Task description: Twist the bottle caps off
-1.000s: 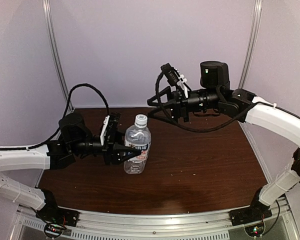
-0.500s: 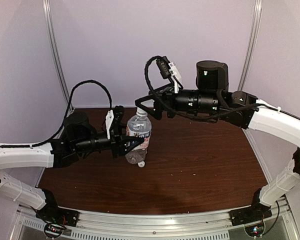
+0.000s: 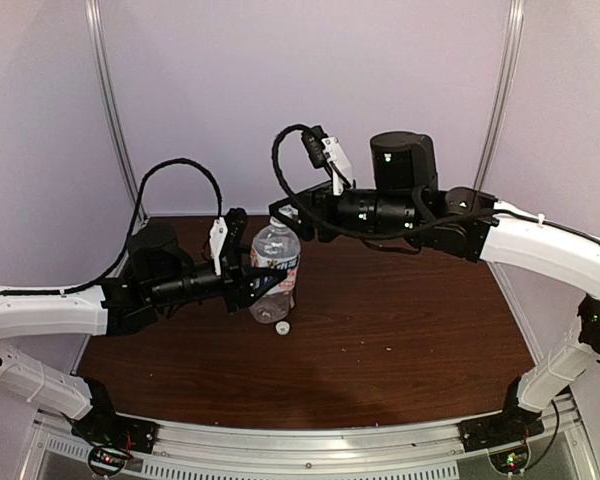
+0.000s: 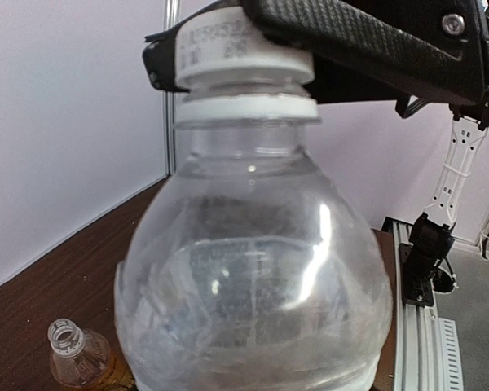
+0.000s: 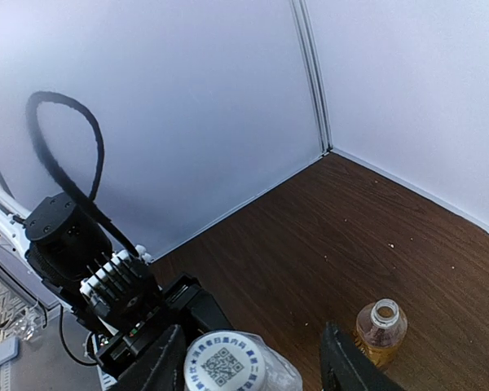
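Nearest me, a loose cap (image 3: 281, 327) lies on the table (image 3: 410, 330). My left gripper (image 3: 263, 284) is clamped on the clear bottle (image 3: 276, 268), which carries a fitted cap (image 5: 224, 363). My right gripper (image 5: 253, 358) straddles that cap, fingers apart. Behind stands the uncapped amber bottle (image 5: 381, 327).

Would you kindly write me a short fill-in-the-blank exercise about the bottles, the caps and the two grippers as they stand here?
1. The bottle held by the left gripper is ____, not amber.
2. Its cap, between the fingers of the right gripper, shows a ____ code on top.
3. The amber bottle has ____ cap on its neck.
4. A loose white cap lies on the ____.
Missing words: clear; QR; no; table.
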Available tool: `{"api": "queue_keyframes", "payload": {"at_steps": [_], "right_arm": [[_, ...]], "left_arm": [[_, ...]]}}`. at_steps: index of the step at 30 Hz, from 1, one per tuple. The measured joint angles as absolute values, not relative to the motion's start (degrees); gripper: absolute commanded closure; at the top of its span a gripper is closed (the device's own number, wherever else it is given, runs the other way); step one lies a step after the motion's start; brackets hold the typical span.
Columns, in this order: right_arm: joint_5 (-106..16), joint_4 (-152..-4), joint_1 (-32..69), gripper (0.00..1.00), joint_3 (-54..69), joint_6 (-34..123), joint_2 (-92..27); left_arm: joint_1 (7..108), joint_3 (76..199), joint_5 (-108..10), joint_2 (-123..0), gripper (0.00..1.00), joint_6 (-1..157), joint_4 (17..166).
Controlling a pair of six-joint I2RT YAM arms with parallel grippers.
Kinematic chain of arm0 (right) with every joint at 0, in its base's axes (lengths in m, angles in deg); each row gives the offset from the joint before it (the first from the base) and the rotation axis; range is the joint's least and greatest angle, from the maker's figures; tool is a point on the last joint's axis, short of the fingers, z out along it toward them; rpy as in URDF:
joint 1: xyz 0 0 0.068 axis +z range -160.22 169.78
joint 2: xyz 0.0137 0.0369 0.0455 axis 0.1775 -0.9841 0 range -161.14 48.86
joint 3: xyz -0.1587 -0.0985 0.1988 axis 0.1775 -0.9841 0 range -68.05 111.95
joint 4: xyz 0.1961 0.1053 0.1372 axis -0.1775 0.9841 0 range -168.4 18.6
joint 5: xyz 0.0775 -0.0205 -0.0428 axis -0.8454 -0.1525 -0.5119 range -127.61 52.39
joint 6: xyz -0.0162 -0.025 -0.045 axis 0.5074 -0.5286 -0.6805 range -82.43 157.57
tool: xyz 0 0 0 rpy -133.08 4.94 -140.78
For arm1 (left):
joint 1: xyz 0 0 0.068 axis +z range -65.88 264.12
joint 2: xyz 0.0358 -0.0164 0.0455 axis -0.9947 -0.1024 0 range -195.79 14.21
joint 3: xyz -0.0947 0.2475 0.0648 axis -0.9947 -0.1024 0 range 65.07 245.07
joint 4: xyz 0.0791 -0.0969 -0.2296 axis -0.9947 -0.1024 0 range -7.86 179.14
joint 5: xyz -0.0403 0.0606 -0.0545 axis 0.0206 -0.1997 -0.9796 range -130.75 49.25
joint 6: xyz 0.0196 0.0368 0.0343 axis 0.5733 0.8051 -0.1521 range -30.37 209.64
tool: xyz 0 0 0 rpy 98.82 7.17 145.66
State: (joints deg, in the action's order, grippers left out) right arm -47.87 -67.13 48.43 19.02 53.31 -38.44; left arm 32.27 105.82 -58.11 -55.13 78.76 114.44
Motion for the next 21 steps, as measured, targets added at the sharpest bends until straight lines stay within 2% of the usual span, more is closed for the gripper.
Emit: {"api": "queue_keyframes", "payload": {"at_steps": [21], "right_arm": [[-51.76, -68.9, 48.54, 0.78, 18.6, 53.86, -38.49]], "left_arm": [[32.27, 105.8, -56.58, -54.69, 0.65, 78.61, 114.4]]}}
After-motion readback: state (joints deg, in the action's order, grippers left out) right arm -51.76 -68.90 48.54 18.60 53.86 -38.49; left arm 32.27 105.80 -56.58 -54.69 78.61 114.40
